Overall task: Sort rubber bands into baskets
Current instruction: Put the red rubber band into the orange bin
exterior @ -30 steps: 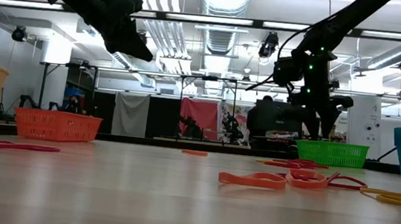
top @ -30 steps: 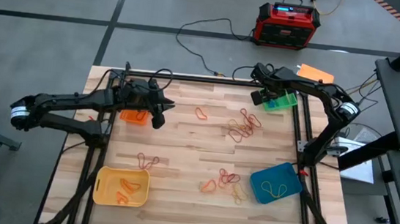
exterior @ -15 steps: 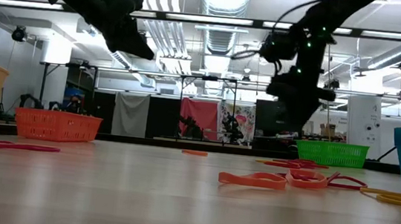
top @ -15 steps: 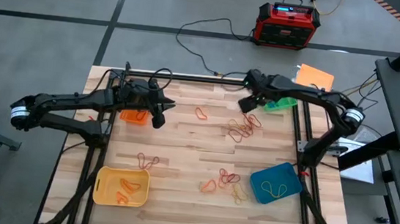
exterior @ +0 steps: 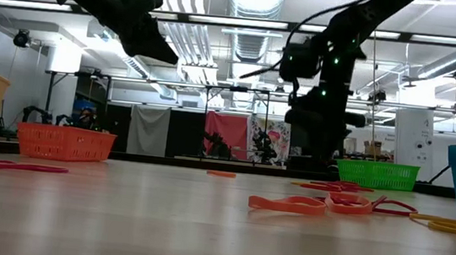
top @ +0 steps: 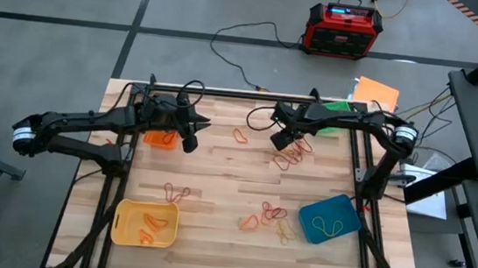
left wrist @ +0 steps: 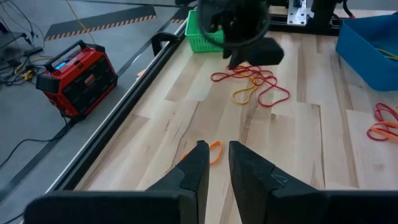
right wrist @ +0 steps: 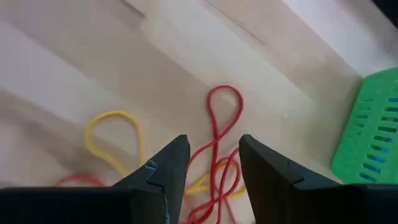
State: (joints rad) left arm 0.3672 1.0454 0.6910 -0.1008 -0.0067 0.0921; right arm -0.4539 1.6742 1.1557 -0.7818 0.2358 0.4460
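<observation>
- Directly between and just beyond the spread jaws of our right gripper lies a tangle of red and yellow rubber bands on the bare tabletop; nothing is pinched there, and we judge this cluster to be the next pick.
- Just past that cluster from the right jaws stands the green basket, near the tabletop's far edge; we cannot see into it, so we cannot say what it holds.
- Ahead of our left gripper, whose jaws stand nearly pressed together with only a thin slit between them and hold nothing, a single orange band lies loose on the wood.
- Close beside the left jaws sits the orange basket, partly hidden under the arm, its contents hidden from us.
- Farther out from both jaws, toward the near edge, the yellow basket already holds a few orange-red bands, and the blue basket holds one yellow loop.
- Well apart from either jaws, loose bands remain: a small group above the yellow basket and a mixed group beside the blue one.
- By our judgement the sorting is begun but far from done: most bands lie unsorted.
</observation>
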